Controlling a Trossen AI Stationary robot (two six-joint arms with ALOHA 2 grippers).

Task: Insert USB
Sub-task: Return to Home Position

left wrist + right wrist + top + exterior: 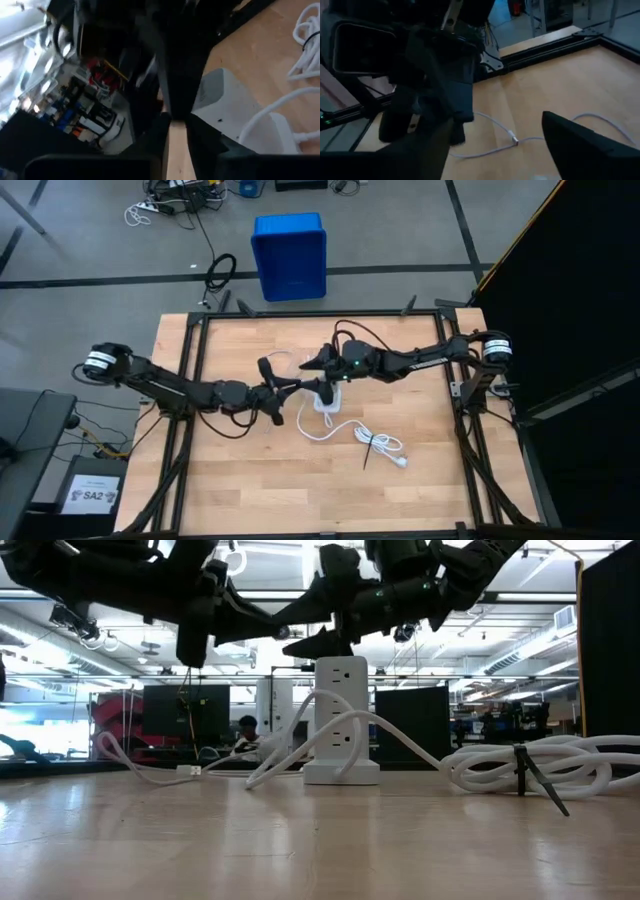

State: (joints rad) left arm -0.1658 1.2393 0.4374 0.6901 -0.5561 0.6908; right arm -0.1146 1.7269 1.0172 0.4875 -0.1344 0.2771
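Observation:
The thin whitish USB cable [487,121] lies loose on the table, and its small white plug [513,141] rests flat on the wood. In the low view the cable [150,770] trails to the left of an upright white power tower [340,720]. My right gripper [500,152] is open wide and hovers above the table, with the plug showing between its fingers farther ahead. My left gripper [176,145] hangs in the air beside the tower [225,102], with a narrow gap between its fingers. In the high view both grippers, left [298,386] and right [322,364], meet near the tower [327,404].
A thick white cord [372,440], bundled with a black tie [522,772], runs from the tower toward the table's right and near side. Black frame rails [300,314] border the table. A blue bin [290,255] stands on the floor beyond the far edge.

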